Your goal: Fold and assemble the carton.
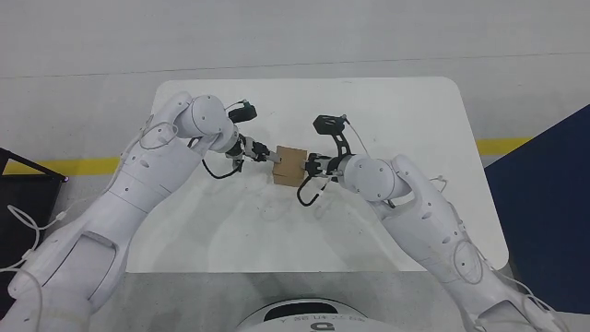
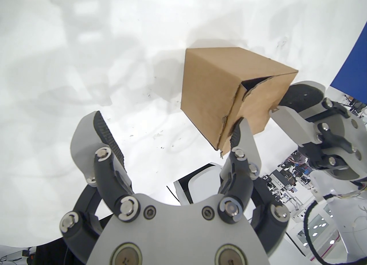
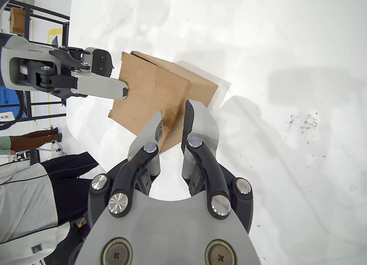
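My left gripper [image 2: 169,121] is spread wide, one fingertip pushing an end flap of the small brown cardboard carton [image 1: 289,166] mid white table [image 1: 406,111]. My right gripper [image 3: 173,110] is clamped on the carton's other edge. Looks like the flap-closing step. Next: press the flap flush, right grip firm.

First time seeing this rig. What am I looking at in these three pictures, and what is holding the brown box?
This is a robot with two white arms, each ending in a two-fingered gripper. One picture looks down from above the arms; the other two come from cameras on the wrists. Over the white table the arms meet at one small brown carton. The right gripper is clamped on one edge of it. The left gripper is open, with one finger touching the carton.
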`<state>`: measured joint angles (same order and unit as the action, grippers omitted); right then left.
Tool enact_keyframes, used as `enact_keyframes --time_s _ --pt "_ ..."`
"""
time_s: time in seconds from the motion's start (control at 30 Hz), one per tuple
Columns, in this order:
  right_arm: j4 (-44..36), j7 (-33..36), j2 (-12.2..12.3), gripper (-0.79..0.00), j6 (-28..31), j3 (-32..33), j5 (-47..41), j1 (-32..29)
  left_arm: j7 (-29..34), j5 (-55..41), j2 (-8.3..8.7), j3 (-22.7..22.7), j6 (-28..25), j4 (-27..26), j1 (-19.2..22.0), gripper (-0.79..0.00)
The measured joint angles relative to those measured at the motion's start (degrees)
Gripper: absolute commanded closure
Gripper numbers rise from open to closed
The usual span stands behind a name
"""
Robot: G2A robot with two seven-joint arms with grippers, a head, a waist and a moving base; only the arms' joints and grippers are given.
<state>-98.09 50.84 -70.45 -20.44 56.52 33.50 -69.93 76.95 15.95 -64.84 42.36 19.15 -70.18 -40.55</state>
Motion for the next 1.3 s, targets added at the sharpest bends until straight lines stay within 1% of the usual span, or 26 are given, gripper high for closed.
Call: enact_keyframes --time_s 0.4,0.67,0.73,0.8,0.83,0.87,1.0,1.1,1.2,1.3 --pt "-0.2 -0.2 0.0 -0.231 -0.2 0.5 -0.1 0.1 0.1 1.4 -0.19 -0.5 -0.6 0.9 0.5 -0.785" --pt "-2.1 -1.0 0.5 -0.228 -0.9 3.1 0.0 -0.7 0.0 1.6 -0.72 -1.5 -1.4 1.9 0.8 -0.785" --pt "-3.4 -1.3 0.7 -0.209 -1.1 4.2 0.3 -1.2 -0.9 0.6 -0.83 -1.0 -1.6 1.7 0.9 -0.785" --pt "-4.8 -1.6 0.9 -0.151 -1.3 5.1 0.5 -1.8 -1.5 -0.5 -0.78 -0.3 -1.9 1.5 0.8 -0.785" --pt "-5.9 -1.8 1.0 -0.055 -1.4 5.7 0.8 -2.3 -1.8 -1.2 -0.67 0.4 -2.1 1.4 0.6 -0.785" --pt "-6.6 -2.0 1.0 0.0 -1.4 5.9 1.0 -2.6 -2.0 -1.5 -0.54 0.9 -2.2 1.3 0.5 -0.785" --pt "-8.7 -3.1 1.2 0.0 -1.4 6.1 2.5 -3.5 -2.8 -2.6 0.3 3.7 -2.6 0.2 -0.5 -0.785" --pt "-9.2 -4.2 1.0 0.0 -1.1 4.9 3.1 -3.5 -4.1 -4.3 1.17 6.8 -3.1 -1.7 -2.1 -0.785" --pt "-8.1 -5.4 0.6 0.0 -0.2 3.0 2.4 -2.8 -6.4 -8.1 2.16 11.2 -4.1 -3.5 -4.6 -0.785" --pt "-5.2 -7.1 -0.1 0.0 0.2 0.9 1.1 -1.4 -9.2 -13.2 3.18 16.4 -5.6 -4.7 -8.2 -0.785"
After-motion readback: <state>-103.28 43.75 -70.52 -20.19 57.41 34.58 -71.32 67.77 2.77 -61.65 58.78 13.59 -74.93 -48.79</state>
